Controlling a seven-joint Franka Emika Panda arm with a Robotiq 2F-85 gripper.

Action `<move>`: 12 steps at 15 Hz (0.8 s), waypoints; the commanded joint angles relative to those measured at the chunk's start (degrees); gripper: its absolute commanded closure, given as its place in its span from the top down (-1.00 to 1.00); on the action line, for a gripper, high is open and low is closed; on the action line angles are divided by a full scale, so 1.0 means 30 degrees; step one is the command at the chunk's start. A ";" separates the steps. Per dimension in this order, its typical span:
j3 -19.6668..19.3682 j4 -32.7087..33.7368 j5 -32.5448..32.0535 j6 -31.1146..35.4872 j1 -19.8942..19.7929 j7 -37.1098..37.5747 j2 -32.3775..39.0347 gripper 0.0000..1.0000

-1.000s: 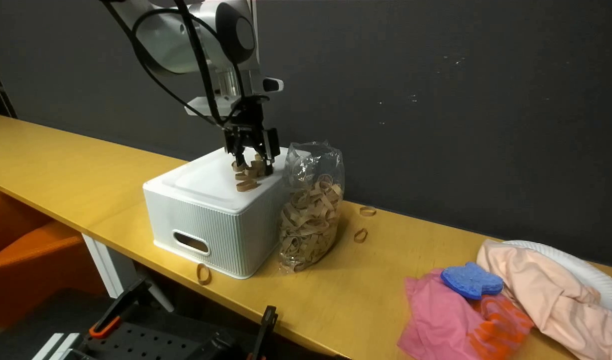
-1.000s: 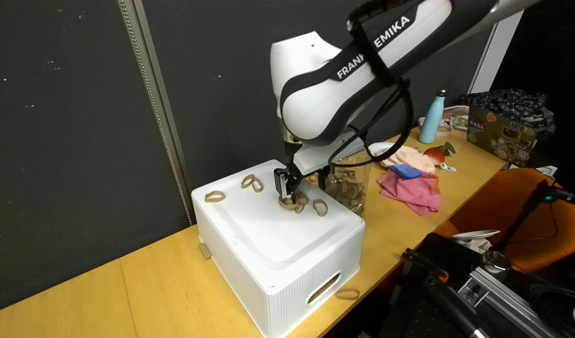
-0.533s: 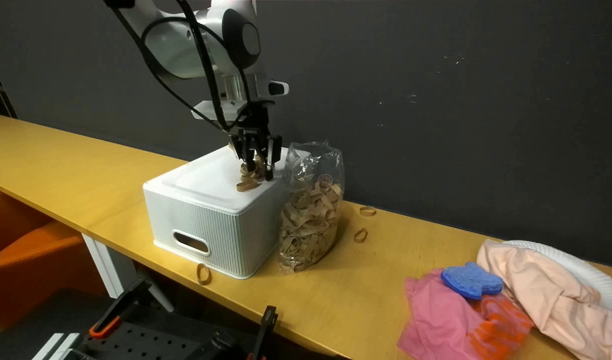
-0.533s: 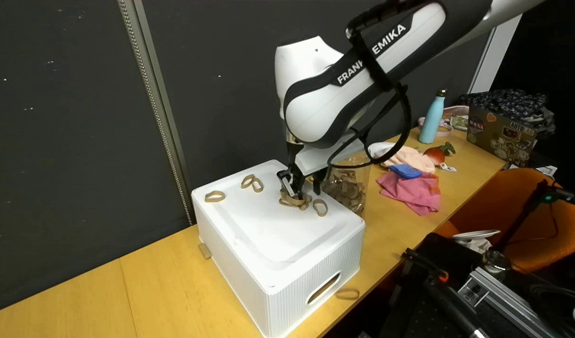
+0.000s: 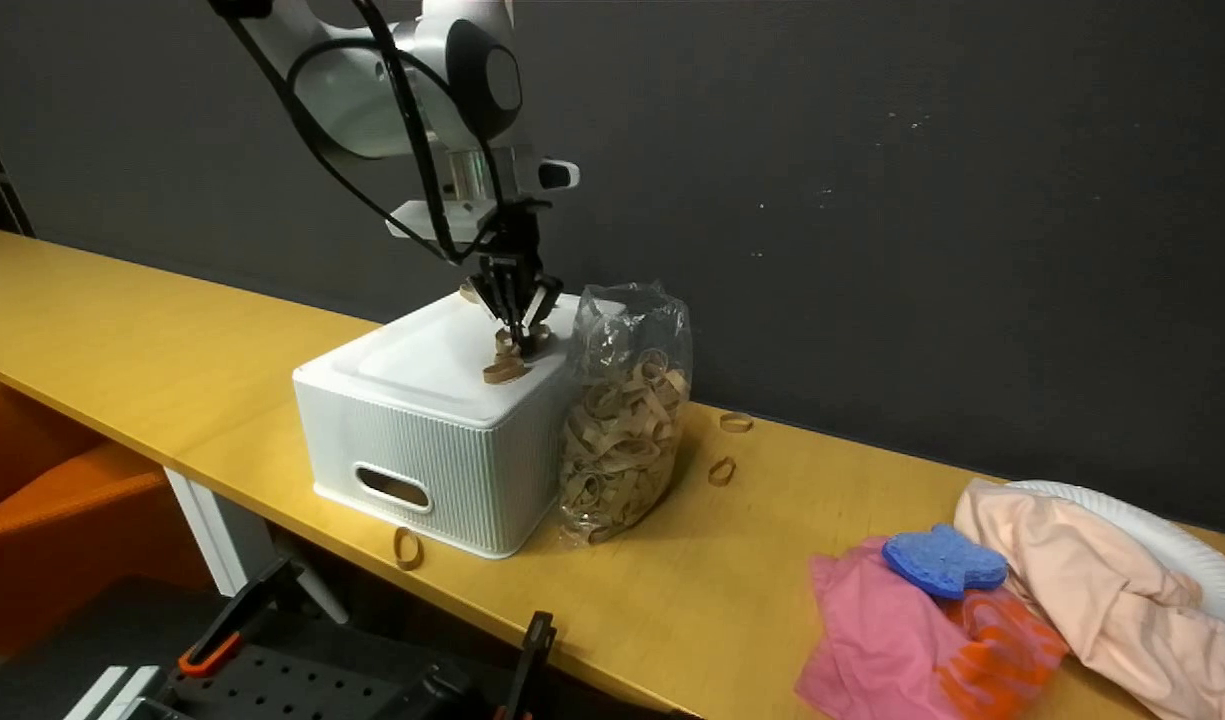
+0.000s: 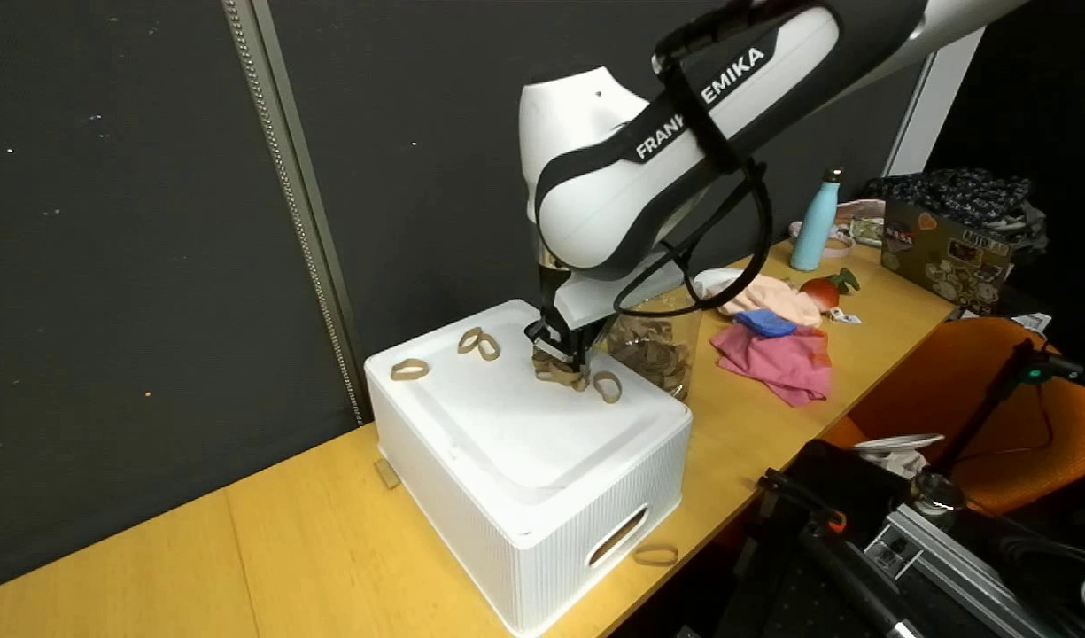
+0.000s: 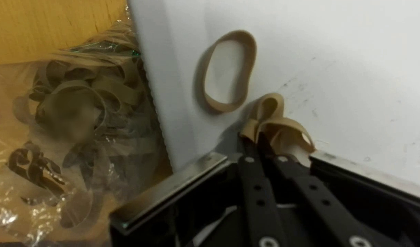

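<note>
Nr gripper (image 7: 253,140): loose band (image 7: 250,58) on wht box (image 6: 515,443), clr bag (image 5: 624,440) beside.

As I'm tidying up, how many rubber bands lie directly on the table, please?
4: two rubber bands near the plastic bag, one near the table edge, one beside the white box, toward the wall; some may be hidden.

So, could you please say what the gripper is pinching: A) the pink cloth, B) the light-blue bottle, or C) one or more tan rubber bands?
C: the wrist view shows the gripper closed, at least one tan rubber band pinched between its fingertips.
</note>
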 commanded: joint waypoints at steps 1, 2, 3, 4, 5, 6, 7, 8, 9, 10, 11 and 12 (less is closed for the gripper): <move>-0.0250 -0.0508 -0.0395 0.0178 0.0115 0.0375 -0.1037 -0.98; -0.0288 -0.0541 -0.0472 0.0130 0.0116 0.0425 -0.1286 -0.98; -0.0336 -0.0543 -0.0585 -0.0017 0.0113 0.0478 -0.1584 -0.98; -0.0395 -0.0572 -0.0741 -0.0068 0.0090 0.0523 -0.1894 -0.98; -0.0475 -0.0599 -0.0970 -0.0163 0.0058 0.0613 -0.2206 -0.98; -0.0542 -0.0644 -0.1180 -0.0296 0.0004 0.0694 -0.2570 -0.98; -0.0599 -0.0698 -0.1391 -0.0385 -0.0058 0.0765 -0.2903 -0.98; -0.0690 -0.0819 -0.1620 -0.0553 -0.0115 0.0893 -0.3356 -0.98; -0.0750 -0.0949 -0.1788 -0.0670 -0.0200 0.0934 -0.3752 -0.98; -0.0823 -0.1228 -0.2027 -0.0925 -0.0293 0.1078 -0.4350 -0.98; -0.0838 -0.1545 -0.2223 -0.1094 -0.0407 0.1216 -0.4894 -0.98; -0.0819 -0.1969 -0.2462 -0.1447 -0.0540 0.1430 -0.5564 -0.98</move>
